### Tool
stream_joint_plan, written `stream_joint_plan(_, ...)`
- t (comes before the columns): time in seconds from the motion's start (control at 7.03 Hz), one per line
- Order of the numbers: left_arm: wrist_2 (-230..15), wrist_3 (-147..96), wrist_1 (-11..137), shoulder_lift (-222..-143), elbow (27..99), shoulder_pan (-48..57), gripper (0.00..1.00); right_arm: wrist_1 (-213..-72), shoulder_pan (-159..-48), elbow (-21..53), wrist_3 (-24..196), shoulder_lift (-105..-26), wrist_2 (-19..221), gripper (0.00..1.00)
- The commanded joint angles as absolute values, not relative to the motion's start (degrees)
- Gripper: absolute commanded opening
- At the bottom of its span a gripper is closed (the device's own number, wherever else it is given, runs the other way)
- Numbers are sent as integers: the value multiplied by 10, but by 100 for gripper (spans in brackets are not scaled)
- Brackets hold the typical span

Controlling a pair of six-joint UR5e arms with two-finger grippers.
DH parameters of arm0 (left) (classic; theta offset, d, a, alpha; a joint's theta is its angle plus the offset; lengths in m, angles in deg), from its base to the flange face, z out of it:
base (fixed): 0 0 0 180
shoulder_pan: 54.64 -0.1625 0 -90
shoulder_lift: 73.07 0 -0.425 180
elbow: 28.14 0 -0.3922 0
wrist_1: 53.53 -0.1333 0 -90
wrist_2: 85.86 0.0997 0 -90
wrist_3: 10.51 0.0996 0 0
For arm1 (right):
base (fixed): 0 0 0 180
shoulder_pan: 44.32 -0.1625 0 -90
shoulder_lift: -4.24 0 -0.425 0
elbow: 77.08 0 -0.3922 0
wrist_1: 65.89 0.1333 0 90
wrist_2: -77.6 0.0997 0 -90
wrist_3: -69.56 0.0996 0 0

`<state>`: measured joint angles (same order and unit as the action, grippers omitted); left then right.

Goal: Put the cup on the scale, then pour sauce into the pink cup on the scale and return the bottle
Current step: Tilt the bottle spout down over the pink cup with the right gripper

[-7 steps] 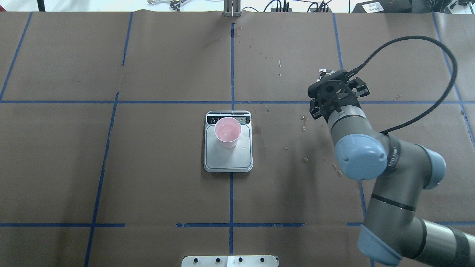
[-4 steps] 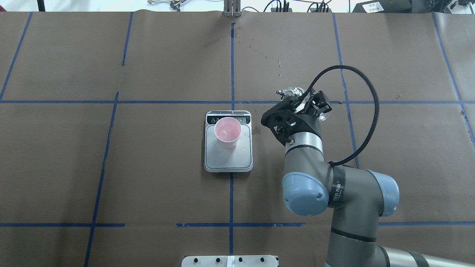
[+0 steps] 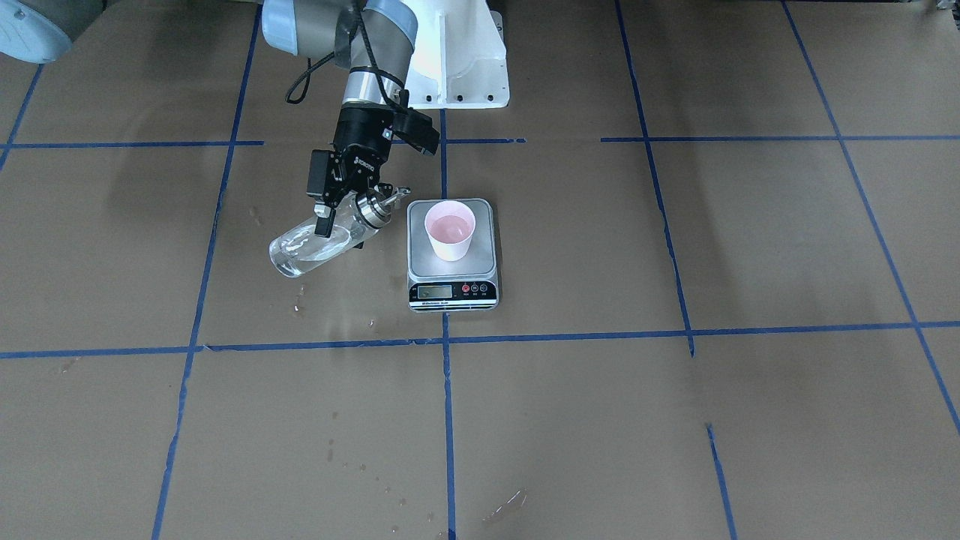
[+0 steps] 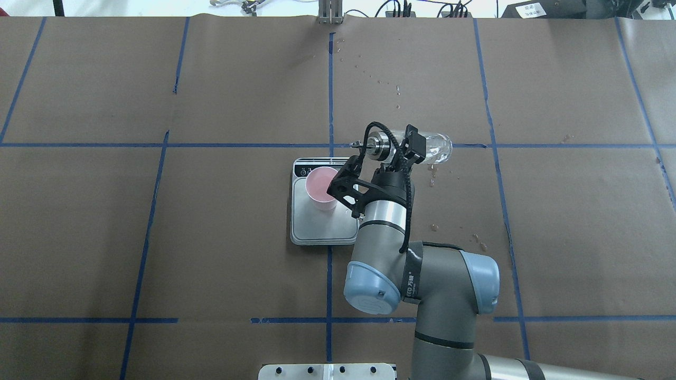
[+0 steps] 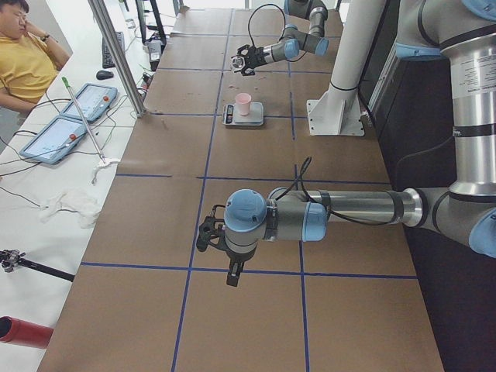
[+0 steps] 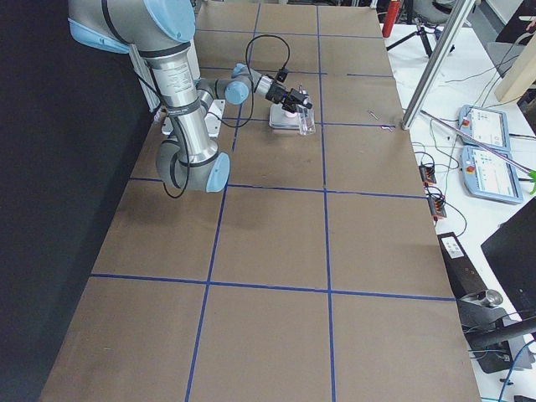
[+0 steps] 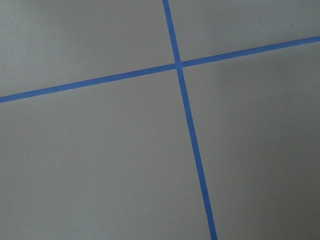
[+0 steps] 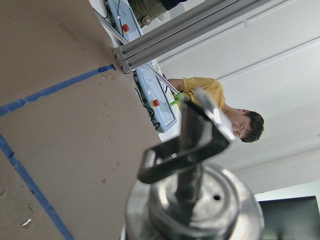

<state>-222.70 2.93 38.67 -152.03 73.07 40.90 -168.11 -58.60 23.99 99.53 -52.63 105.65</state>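
Overhead exterior: your right gripper [image 4: 404,151], pinching the bottle [image 4: 434,148], has swung left to the scale [image 4: 323,229]; bottle now tipped, spout [image 4: 359,143] just short of the cup [image 4: 318,186]. Pour looks imminent.

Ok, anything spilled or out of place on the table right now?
Yes. Wet droplets dot the brown paper to the right of the scale, near the tilted bottle. More specks trail toward the far edge. Liquid outside the cup looks like spillage. The cup itself stands upright on the scale.
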Motion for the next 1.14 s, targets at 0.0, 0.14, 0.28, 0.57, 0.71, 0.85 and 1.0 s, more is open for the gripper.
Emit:
stream_joint_plan(0.0,-2227,29,387,-1521,731,409,100,-1688,-586,205,916,-517,1021,0)
stream_joint_plan(0.14,-2227,29,387,-1521,730,408,100,-1693,-586,198,860,-507,996,0)
stream_joint_plan(0.28,-2227,29,387,-1521,730,408,100,-1704,-586,193,818,-502,981,0)
stream_joint_plan(0.57,-2227,29,387,-1521,730,408,100,-1707,-586,186,768,-503,948,0)
stream_joint_plan(0.71,-2227,29,387,-1522,729,408,100,-1708,-585,184,743,-503,940,0)
stream_joint_plan(0.85,-2227,29,388,-1522,729,408,100,-1708,-585,184,733,-506,932,0)
stream_joint_plan(1.0,-2228,29,387,-1522,729,408,100,-1708,-585,184,722,-507,930,0)
